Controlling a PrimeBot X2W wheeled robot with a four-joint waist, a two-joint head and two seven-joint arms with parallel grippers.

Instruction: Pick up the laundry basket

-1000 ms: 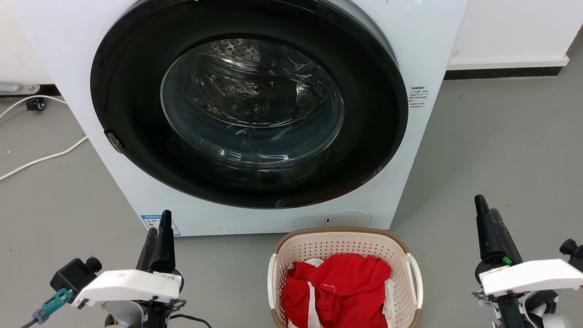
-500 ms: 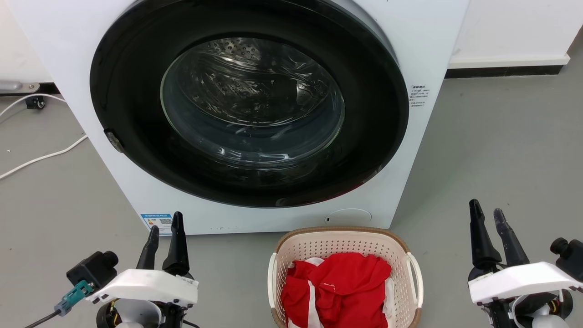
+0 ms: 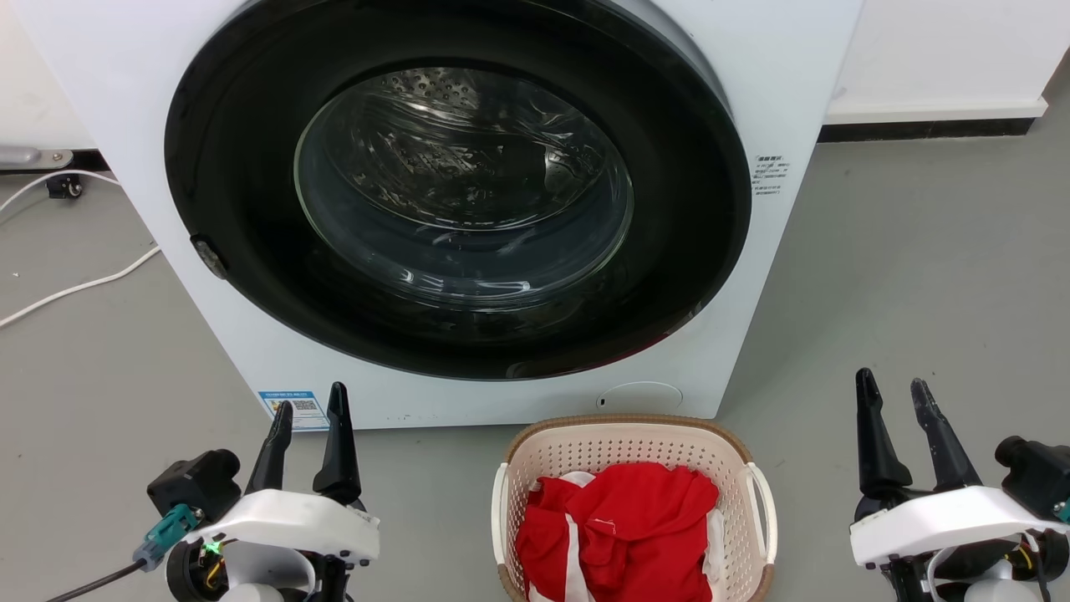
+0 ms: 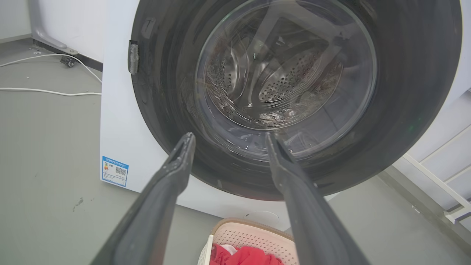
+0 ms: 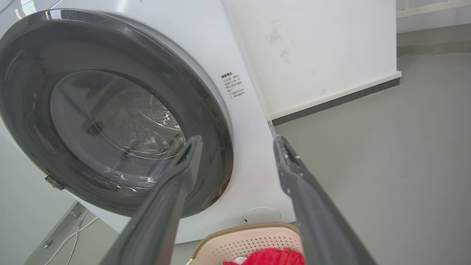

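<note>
While the laundry basket (image 3: 635, 451) sits on the floor (image 3: 919, 276) just in front of the washer (image 3: 794, 84) in head view (red clothes (image 3: 619, 527) inside), left gripper (image 3: 311, 400) & right gripper (image 3: 889, 380) flank it, jaws spread, empty. L wrist view: fingers apart, basket at bottom edge. R wrist view: fingers apart, basket low btw them.

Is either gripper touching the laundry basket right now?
No, the left gripper and right gripper hover open, apart from the laundry basket.

A laundry area: a front-loading washer (image 3: 468, 209) stands on grey floor (image 3: 919, 276).
</note>
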